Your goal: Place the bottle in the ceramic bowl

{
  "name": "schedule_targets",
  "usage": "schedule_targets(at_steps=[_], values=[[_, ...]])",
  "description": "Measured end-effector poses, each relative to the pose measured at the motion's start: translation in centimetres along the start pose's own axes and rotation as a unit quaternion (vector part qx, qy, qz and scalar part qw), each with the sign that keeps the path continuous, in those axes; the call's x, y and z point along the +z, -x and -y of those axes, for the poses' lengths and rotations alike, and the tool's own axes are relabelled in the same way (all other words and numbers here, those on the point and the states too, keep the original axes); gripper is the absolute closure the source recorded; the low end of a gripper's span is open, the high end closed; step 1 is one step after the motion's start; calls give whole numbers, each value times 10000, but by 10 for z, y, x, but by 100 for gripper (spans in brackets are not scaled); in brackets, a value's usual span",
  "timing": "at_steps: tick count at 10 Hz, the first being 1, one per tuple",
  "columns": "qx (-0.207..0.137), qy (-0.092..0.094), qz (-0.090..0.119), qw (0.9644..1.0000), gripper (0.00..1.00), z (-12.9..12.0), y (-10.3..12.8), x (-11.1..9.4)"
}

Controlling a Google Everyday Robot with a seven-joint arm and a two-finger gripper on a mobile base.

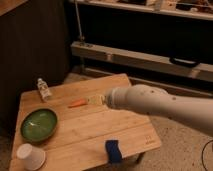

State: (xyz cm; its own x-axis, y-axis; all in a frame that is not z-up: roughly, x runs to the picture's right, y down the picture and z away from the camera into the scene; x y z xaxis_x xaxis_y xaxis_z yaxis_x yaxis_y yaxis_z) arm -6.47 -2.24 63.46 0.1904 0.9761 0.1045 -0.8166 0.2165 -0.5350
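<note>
The bottle [43, 89], small and clear with a white cap, stands upright at the far left corner of the wooden table [135, 127]. The green ceramic bowl [39, 123] sits empty at the left, nearer the front. My gripper [95, 100] reaches in from the right on a thick white arm and hovers over the table's middle. It is open and holds nothing. Its pale tips are high up, to the right of a small orange object [77, 103]. The bottle is well to its left and further back.
A white paper cup [31, 156] stands at the front left corner. A blue cloth-like item [113, 150] lies near the front edge. Dark shelving with a metal rail [140, 57] runs behind the table, and a dark wall stands to the left.
</note>
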Motion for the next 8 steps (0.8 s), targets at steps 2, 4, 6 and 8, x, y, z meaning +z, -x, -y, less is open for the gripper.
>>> schedule_targets(at_steps=[2,4,6,8], values=[[-325,15,-208,9993,20,-19,40,34],[-579,63,-520,9970,20,-40,71,69],[-740,57,-712,9947,20,-52,87,91],[-842,30,-811,9931,20,-63,99,108]])
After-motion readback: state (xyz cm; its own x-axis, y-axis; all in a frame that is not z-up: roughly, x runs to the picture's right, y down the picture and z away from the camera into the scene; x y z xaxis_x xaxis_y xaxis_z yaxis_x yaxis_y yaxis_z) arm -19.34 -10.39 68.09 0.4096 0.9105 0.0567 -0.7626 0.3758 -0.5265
